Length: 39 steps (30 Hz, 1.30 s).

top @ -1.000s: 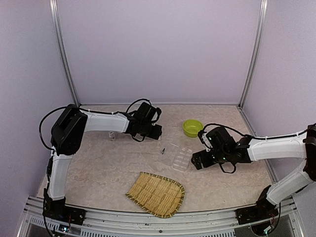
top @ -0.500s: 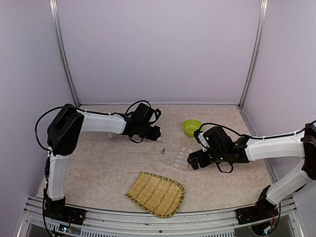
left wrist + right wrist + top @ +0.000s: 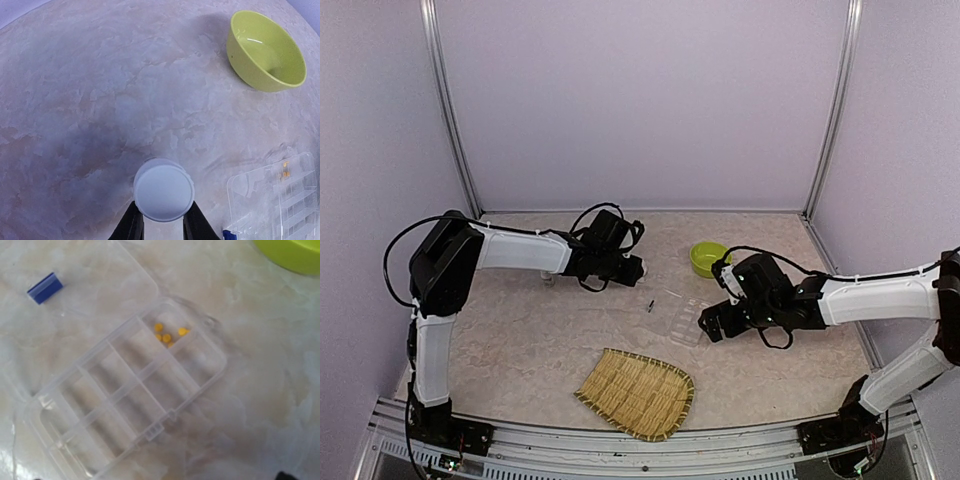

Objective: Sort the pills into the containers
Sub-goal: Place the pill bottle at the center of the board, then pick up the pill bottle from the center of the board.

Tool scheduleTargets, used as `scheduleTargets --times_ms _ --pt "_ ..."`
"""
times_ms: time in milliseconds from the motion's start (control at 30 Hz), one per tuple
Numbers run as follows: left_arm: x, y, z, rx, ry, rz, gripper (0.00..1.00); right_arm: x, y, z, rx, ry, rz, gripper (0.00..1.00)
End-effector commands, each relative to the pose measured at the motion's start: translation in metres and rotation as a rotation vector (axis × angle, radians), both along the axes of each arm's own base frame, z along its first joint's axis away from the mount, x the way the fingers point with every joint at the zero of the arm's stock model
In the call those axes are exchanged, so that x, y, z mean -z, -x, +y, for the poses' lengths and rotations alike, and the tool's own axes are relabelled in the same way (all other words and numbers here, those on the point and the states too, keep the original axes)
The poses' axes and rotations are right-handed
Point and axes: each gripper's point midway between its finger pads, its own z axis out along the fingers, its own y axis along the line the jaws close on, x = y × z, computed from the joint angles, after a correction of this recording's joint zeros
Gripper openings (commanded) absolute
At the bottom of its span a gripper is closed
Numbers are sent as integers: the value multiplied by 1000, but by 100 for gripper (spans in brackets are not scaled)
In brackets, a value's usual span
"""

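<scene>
Sizing up the organiser box (image 3: pixel 125 395): where is it, and how will it handle? (Ana)

It lies flat on the table (image 3: pixel 520 340), at 1 o'clock from the bamboo tray (image 3: pixel 638 392) and 7 o'clock from the green bowl (image 3: pixel 709 258). The right gripper (image 3: pixel 708 326) hangs at its 3 o'clock edge, jaws spread wide and empty. I'd judge it light, thin, stiff clear plastic that skates on the smooth top and may crack if squeezed. Take it by an outer wall on a long side, not by the dividers. (Ben)

And the pills (image 3: pixel 167 335)? (Ana)

A few small orange ones sit in the compartment at the box's 1 o'clock end in the right wrist view. They are probably light and quick to roll. The left gripper (image 3: pixel 164 217) is clenched on a small white round pot (image 3: pixel 163 189), off the box's 10 o'clock side and not touching it. (Ben)

What can't you make out? (Ana)

The pot's contents, since only its white top shows. The clear lid with the blue clip (image 3: pixel 45 288) blurs into the table. The box's 7 o'clock corner is cut off, and the right fingers barely show in their own camera. (Ben)
</scene>
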Motion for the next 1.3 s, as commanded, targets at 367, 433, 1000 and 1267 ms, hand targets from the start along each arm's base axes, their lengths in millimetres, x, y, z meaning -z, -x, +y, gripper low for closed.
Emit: scheduleTargets --times_ms 367,433,1000,1267 --pt "-7 7 2 -12 -21 -24 58 -13 -2 4 -3 -28 -37 100" --pt "-10 3 1 -14 -9 -26 63 -12 -1 3 0 -29 -35 100" --pt "-3 -5 -2 -7 -5 9 55 -7 1 -1 9 -24 -31 100" --pt "8 -3 -2 0 -27 26 49 -4 1 -1 10 -18 -28 100"
